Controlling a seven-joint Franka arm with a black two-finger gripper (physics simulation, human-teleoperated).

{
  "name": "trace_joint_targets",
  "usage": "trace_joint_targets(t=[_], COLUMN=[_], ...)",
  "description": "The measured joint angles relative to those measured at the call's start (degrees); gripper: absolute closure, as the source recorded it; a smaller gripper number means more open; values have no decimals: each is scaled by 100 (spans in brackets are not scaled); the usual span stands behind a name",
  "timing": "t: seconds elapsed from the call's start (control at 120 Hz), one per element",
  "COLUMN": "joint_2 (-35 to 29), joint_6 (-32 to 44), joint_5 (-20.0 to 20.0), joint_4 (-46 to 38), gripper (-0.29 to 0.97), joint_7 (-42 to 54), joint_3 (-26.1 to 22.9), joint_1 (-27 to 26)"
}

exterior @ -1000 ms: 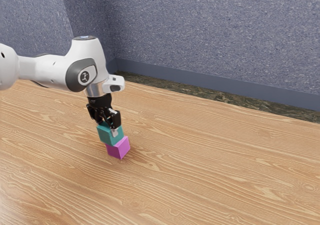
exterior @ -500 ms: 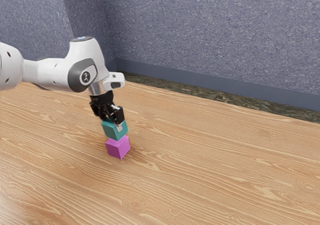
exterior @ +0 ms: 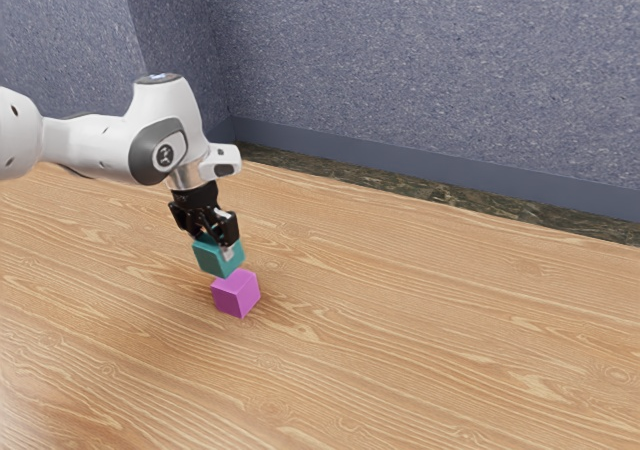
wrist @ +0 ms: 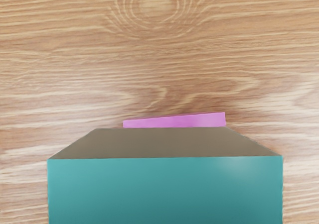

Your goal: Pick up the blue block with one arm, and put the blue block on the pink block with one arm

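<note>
A teal-blue block (exterior: 218, 259) hangs in the air, held between the black fingers of my gripper (exterior: 216, 250), which is shut on it. It hovers just above the pink block (exterior: 236, 293) and slightly toward the exterior view's left of it, with a small gap between the two. The pink block rests on the wooden table. In the wrist view the teal-blue block (wrist: 164, 184) sits close under the hand and covers most of the pink block (wrist: 174, 120), of which a thin strip shows beyond it.
The wooden table (exterior: 430, 310) stretches wide to the exterior view's right and front. A grey wall with a dark baseboard (exterior: 430, 170) runs behind the table's far edge. The white arm (exterior: 110, 145) comes in from the exterior view's left.
My gripper has lifted the teal-blue block and drawn it slightly toward the exterior view's left. A second ago it rested against the pink block; now a gap shows. The pink block has stayed put.
</note>
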Motion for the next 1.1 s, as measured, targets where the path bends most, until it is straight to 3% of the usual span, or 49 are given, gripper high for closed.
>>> trace_joint_targets(t=[0.992, 1.1], joint_2=[205, 218], joint_6=[-344, -346], joint_5=[116, 112], joint_4=[250, 276], gripper=[34, 29], joint_7=[-276, -279], joint_3=[-23, -38], joint_1=[-72, -89])
